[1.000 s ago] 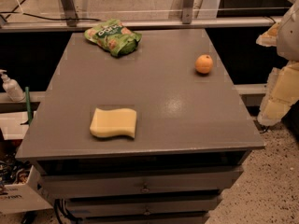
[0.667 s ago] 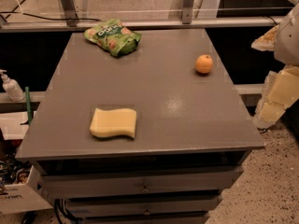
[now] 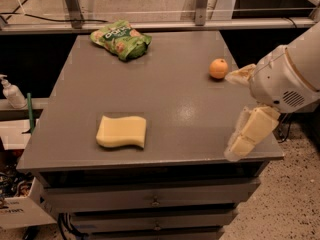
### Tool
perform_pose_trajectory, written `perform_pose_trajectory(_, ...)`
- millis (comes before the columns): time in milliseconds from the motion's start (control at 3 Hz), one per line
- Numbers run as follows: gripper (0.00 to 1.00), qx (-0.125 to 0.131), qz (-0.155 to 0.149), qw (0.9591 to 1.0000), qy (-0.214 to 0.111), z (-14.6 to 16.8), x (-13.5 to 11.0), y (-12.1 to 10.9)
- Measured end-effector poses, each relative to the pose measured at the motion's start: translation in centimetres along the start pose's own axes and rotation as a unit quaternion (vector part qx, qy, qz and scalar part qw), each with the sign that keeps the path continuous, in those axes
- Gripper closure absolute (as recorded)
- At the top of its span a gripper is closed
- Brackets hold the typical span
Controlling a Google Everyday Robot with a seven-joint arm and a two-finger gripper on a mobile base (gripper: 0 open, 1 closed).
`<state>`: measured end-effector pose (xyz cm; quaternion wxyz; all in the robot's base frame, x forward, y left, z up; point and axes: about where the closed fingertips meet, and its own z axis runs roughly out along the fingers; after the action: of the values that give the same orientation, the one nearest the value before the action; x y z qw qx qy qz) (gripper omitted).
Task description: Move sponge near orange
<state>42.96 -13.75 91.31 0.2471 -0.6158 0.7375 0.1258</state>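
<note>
The pale yellow sponge (image 3: 122, 131) lies flat on the grey table (image 3: 175, 99), front left of centre. The small orange (image 3: 218, 68) sits on the table's right side, further back. My gripper (image 3: 229, 116) reaches in from the right, over the table's right edge, just in front of the orange and well right of the sponge. Its two pale yellow fingers (image 3: 248, 133) are spread wide apart and hold nothing.
A green crinkly snack bag (image 3: 121, 39) lies at the table's back left. A soap bottle (image 3: 11, 91) stands off the table's left edge. Drawers (image 3: 150, 199) sit under the tabletop. A metal frame (image 3: 202, 4) runs behind the table.
The arm has moved left, from beyond the table's right side to over its right edge. The sponge, the orange and the bag have not moved.
</note>
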Motion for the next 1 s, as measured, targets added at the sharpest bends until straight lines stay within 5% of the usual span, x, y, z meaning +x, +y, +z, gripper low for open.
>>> perform_pose_trajectory(333, 0.00, -0.040, 0.007, 0.9957, -0.084, 4.6, -1.3, 2.4)
perform_pose_trajectory(667, 0.00, -0.056, 0.016, 0.9900, -0.129, 4.6, -3.5, 3.4)
perform_pose_trajectory(1000, 0.00, -0.055, 0.017, 0.9902, -0.127, 4.5, -3.5, 3.3)
